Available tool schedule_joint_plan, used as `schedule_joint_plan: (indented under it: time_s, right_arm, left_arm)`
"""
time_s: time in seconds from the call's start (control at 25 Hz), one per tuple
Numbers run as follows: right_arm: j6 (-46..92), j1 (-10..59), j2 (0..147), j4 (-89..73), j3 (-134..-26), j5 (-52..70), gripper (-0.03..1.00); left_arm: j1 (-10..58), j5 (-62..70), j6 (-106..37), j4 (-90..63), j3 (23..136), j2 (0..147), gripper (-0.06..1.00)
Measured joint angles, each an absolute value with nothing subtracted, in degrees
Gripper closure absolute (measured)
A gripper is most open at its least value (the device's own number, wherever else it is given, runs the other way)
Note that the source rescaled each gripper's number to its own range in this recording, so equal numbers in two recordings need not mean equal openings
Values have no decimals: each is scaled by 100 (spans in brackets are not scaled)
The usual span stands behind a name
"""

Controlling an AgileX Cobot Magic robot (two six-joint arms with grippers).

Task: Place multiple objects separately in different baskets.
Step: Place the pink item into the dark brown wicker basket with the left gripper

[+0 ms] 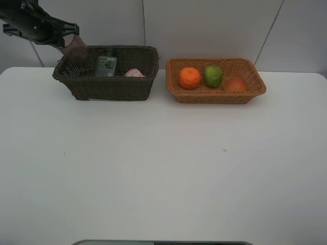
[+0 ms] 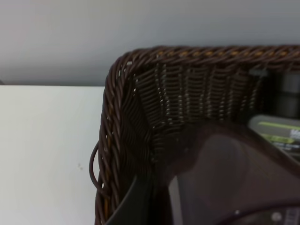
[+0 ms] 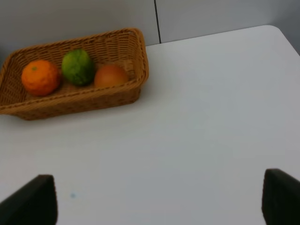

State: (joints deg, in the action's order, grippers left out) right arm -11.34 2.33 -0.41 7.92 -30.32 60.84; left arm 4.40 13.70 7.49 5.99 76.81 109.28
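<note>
My left gripper (image 1: 70,43) is shut on the translucent pink cup (image 1: 76,50) and holds it over the left end of the dark brown basket (image 1: 110,88). In the left wrist view the cup (image 2: 229,178) fills the foreground inside the basket's corner (image 2: 117,117), with one dark finger (image 2: 132,204) beside it. The dark green flask (image 1: 106,66) and the pink bottle (image 1: 134,73) lie in this basket. The orange (image 1: 189,78), the lime (image 1: 213,75) and the peach (image 1: 235,84) sit in the light tan basket (image 1: 214,97). My right gripper (image 3: 157,201) is open and empty over bare table.
The two baskets stand side by side at the back of the white table (image 1: 163,168), close to the grey wall. In the right wrist view the tan basket (image 3: 117,96) lies apart from the fingertips (image 3: 33,201). The flask's label shows in the left wrist view (image 2: 281,133).
</note>
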Motion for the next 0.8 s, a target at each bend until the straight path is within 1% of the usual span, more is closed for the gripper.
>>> schedule_joint_plan:
  time_s: [0.36,0.8]
  right_arm:
    - [-1134,233,-41,792,-3032,6084,2]
    - [-1134,233,-41,792,-3032,6084,2]
  left_arm:
    - [440,951,557,773,7674,11554,94]
    - [440,714,534,773,7674,11742,94]
